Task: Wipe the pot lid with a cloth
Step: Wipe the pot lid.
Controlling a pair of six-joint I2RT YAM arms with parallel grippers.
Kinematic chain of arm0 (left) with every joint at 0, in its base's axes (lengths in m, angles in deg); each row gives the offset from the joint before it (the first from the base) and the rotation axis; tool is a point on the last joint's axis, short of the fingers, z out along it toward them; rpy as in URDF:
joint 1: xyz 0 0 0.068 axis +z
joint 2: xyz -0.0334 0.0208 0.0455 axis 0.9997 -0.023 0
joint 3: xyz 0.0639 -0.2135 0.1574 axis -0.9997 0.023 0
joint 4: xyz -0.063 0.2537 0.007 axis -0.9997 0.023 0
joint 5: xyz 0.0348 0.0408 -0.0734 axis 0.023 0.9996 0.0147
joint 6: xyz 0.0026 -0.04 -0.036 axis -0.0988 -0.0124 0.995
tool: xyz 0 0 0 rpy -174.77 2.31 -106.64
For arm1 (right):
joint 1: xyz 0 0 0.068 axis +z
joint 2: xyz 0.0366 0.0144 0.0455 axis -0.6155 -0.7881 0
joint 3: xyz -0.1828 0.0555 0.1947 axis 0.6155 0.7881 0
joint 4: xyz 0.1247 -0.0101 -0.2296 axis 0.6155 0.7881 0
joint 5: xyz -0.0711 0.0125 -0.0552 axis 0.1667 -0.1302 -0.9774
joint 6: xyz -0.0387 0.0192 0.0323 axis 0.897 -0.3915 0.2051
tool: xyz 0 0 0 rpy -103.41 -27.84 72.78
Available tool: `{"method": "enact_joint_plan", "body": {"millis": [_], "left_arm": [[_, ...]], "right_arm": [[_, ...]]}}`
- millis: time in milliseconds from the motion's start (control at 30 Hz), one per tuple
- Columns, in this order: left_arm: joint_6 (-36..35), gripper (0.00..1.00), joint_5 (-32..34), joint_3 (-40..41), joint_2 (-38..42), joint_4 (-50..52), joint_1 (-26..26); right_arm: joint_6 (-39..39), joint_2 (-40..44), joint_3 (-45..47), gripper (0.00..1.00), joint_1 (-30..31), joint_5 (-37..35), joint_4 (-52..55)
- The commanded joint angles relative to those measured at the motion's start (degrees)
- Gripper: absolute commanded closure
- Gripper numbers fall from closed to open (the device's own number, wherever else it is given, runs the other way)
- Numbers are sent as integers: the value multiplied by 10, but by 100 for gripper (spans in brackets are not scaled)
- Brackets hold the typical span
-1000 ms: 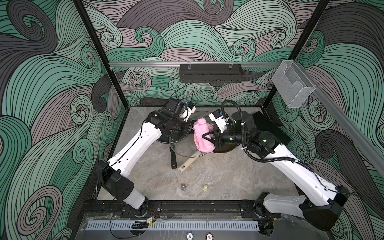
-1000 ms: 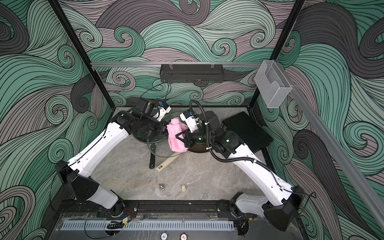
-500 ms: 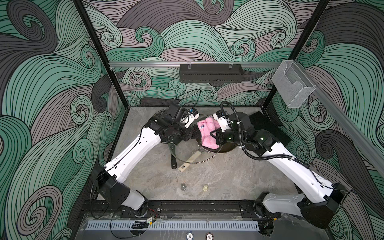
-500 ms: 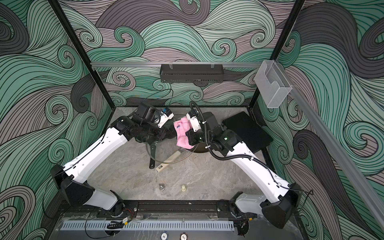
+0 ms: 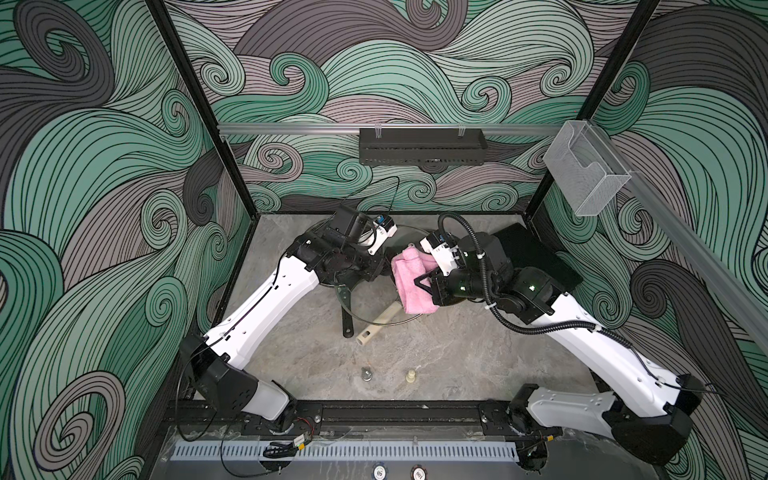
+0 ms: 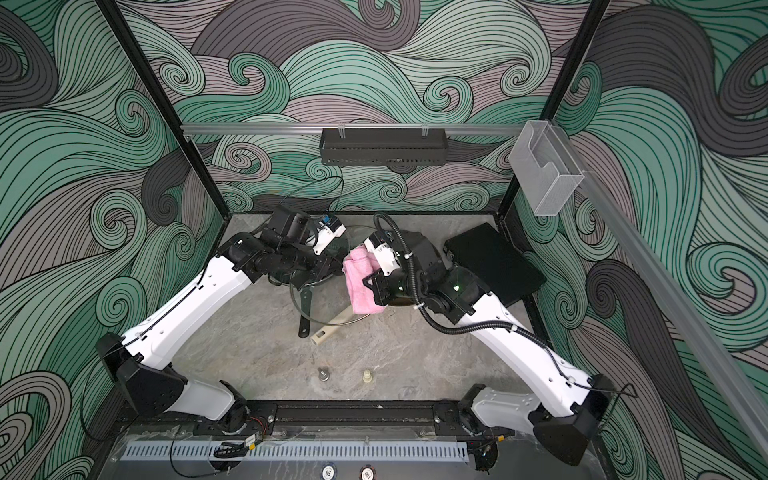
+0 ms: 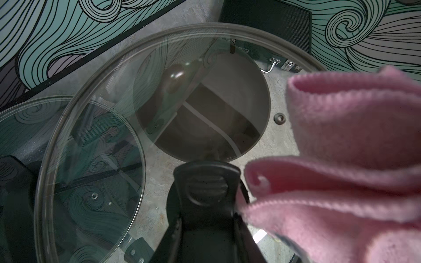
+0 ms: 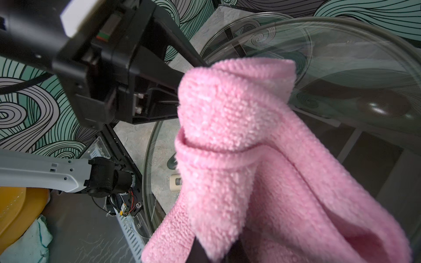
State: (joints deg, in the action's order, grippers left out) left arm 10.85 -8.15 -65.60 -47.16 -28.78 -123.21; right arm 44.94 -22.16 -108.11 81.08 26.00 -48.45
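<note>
Right gripper (image 5: 427, 286) clamped on the soft, light cloth (image 5: 409, 286), apparently against the glass lid (image 7: 109, 118) held tilted mid-scene by left gripper (image 7: 206, 214), shut on its knob (image 7: 206, 182); lid judged stiff, slippery, fragile, so best held by that knob.

The left tool (image 7: 206, 227) is cut off by the lower edge of its wrist view, and in both top views it hides under its own wrist. The right tool (image 5: 424, 284) has its tips buried in the cloth (image 8: 239, 136), which spills past the edges of both wrist views. The brown pan (image 7: 205, 113) shows mostly through the lid (image 7: 136, 68), smeared with reflections. Two small bits (image 5: 366, 374) on the near side of the table (image 5: 457, 361) are too tiny to name.
</note>
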Motion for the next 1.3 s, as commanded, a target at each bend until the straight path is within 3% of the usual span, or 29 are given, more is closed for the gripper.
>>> {"method": "enact_joint_plan", "body": {"millis": [0, 567, 900, 1267], "left_arm": [[-7, 100, -55, -41, 30, -82, -1], [-65, 100, -105, 18, 81, -83, -14], [-107, 100, -120, 54, 108, -97, -34], [-150, 100, -80, 72, 115, -102, -65]], "right_arm": [[-5, -10, -1, 100, -7, -33, 12], [44, -83, -77, 100, -79, -4, 38], [87, -159, -148, 100, -82, 65, 37], [118, -211, -179, 100, -71, 164, 9]]}}
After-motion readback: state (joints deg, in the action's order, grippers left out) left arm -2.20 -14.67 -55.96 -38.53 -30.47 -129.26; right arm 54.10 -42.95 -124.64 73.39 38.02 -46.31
